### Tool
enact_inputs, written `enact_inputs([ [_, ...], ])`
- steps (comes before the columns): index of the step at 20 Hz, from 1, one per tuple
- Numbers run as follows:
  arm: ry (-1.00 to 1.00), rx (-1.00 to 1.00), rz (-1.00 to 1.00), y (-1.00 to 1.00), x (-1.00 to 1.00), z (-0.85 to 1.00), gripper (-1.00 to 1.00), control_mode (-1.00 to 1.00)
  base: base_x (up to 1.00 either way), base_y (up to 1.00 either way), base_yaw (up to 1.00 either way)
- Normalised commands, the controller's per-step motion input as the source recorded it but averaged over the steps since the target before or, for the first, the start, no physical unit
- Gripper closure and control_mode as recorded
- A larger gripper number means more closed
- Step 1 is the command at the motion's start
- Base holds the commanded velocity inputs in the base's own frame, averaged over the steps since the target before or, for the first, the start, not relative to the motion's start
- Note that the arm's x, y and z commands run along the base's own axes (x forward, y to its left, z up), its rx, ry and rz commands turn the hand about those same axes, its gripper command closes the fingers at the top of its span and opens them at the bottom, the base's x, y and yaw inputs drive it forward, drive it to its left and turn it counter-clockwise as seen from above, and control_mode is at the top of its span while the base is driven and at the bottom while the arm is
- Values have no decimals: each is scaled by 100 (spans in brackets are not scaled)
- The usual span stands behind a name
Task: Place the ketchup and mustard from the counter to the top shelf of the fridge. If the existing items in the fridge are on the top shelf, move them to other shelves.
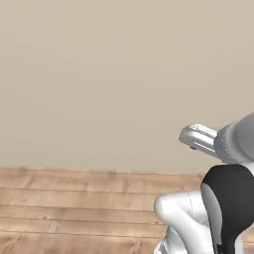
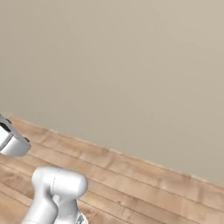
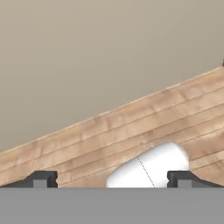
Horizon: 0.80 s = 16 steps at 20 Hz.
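**Jaws released, grasping nothing; wall and floor ahead**

Your jaws stand wide apart and empty. In the hand view the two dark fingertips (image 3: 43, 179) sit at 7 and 5 o'clock along the bottom, well apart, with nothing between them that they grip (nothing touches either tip).

Left base view: your arm (image 1: 228, 208) rises at 4 o'clock, with a white link, a dark joint and a grey-white end piece that reaches toward 9 o'clock from the right edge. That end piece hangs in front of the wall (image 1: 99, 74), above the floor line. The wall is plain beige and takes the whole upper part, from 9 through 12 to 3 o'clock. The wooden floor (image 1: 74, 208) runs across the bottom from 8 to 5 o'clock, its planks lying left to right.

Right base view: the arm's white link stands at 7 o'clock, and its grey-white end piece pokes in at the 9 o'clock edge. The floor line slants down from 9 o'clock toward 4 o'clock, with wall above it and planks below.

Hand view (rolled, so the edge tilts): the wall meets the floor along a line that climbs from 8 o'clock to 2 o'clock. A dark speck (image 3: 222, 64) sits at the 3 o'clock edge on that line, too small to tell what it is.

Ketchup, mustard, tabletop, fridge and its top shelf: you cannot tell from these views where they are.
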Motion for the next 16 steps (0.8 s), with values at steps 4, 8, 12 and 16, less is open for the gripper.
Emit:
enact_inputs([
  [4, 0, 0, 0, 0, 0, 0, -100, 100, 100, 0, 51],
  [8, 0, 0, 0, 0, 0, 0, -100, 100, 100, 0, 46],
  [12, 0, 0, 0, 0, 0, 0, -100, 100, 100, -1, 53],
  [16, 0, 0, 0, 0, 0, 0, -100, 100, 100, -5, 70],
])
